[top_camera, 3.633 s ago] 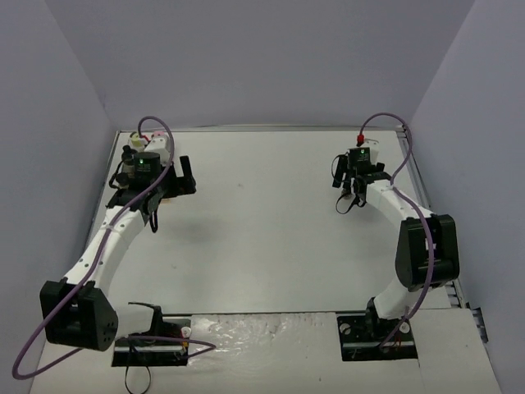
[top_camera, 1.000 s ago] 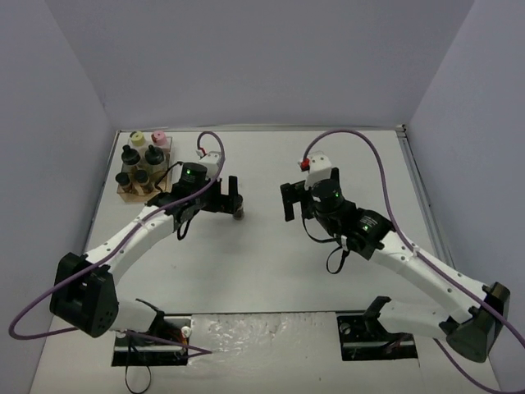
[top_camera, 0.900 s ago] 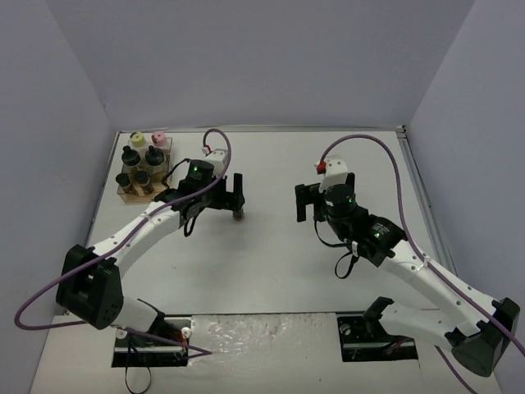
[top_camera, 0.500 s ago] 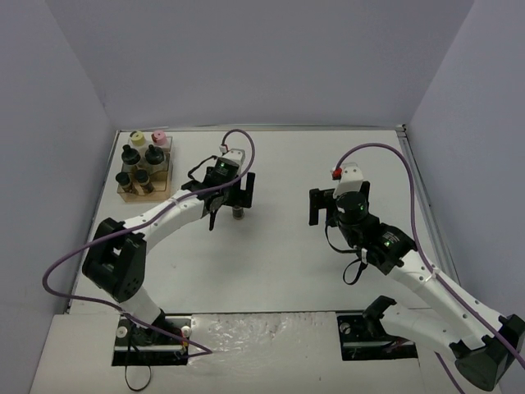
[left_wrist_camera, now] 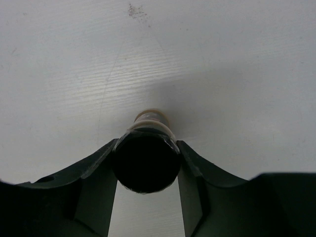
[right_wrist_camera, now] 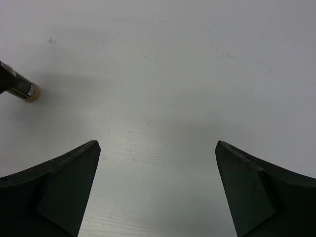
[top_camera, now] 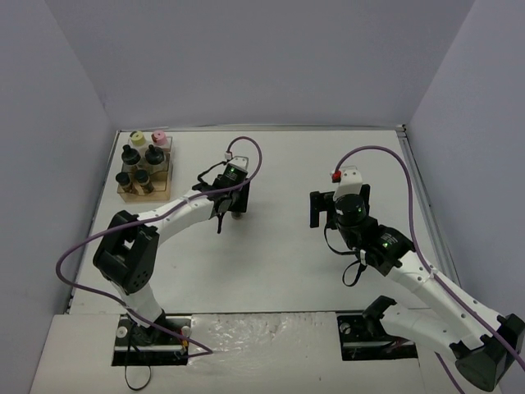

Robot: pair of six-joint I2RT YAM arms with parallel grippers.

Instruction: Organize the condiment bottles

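Left gripper [left_wrist_camera: 146, 152] clamps jar [left_wrist_camera: 146, 170], right gripper [right_wrist_camera: 157, 146] spread wide

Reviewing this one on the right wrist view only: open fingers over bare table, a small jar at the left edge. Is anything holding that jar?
Observer: Yes. The left gripper is shut on the black cap of the jar, a finger on each side.
Operator: Where are the other jars?
Observer: Six stand in the rack at the far left of the table: four black-capped jars, a yellow-capped jar, a pink-capped jar.
Operator: Is the right arm near that rack?
Observer: No. The right gripper hangs over the table's right half, the left gripper between it and the rack.
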